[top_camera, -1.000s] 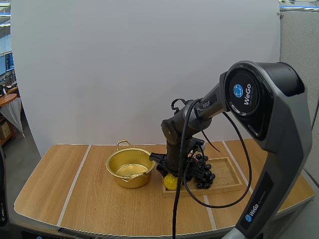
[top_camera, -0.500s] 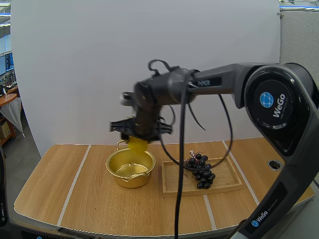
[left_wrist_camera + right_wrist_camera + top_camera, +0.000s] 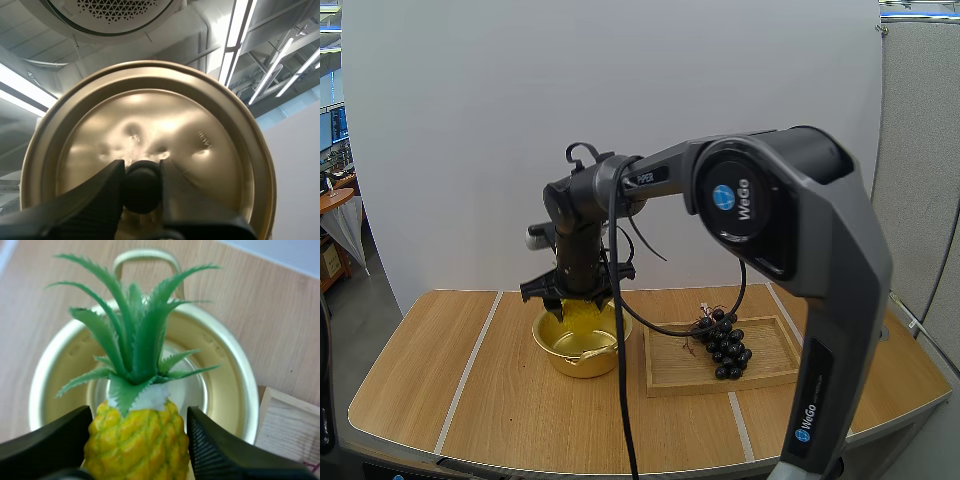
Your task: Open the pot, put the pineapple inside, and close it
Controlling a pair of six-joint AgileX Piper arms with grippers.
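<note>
At the high view's lower middle the wooden tray [image 3: 770,375] holds the grapes [image 3: 723,345], and just left of it the lidless pot [image 3: 582,345] shows a bare gold bottom. The right gripper [image 3: 570,293] hangs just over the pot's mouth, clamped on the pineapple [image 3: 137,445], whose leafy crown points toward the back over the pot; the right arm [image 3: 650,175] reaches in from the right and bends straight down. The left gripper [image 3: 141,167] pinches the black knob [image 3: 142,187] of the lid [image 3: 200,150].

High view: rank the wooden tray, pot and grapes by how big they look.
1. wooden tray, largest
2. pot
3. bunch of grapes, smallest
All sit at similar distance, so the order seems safe.
</note>
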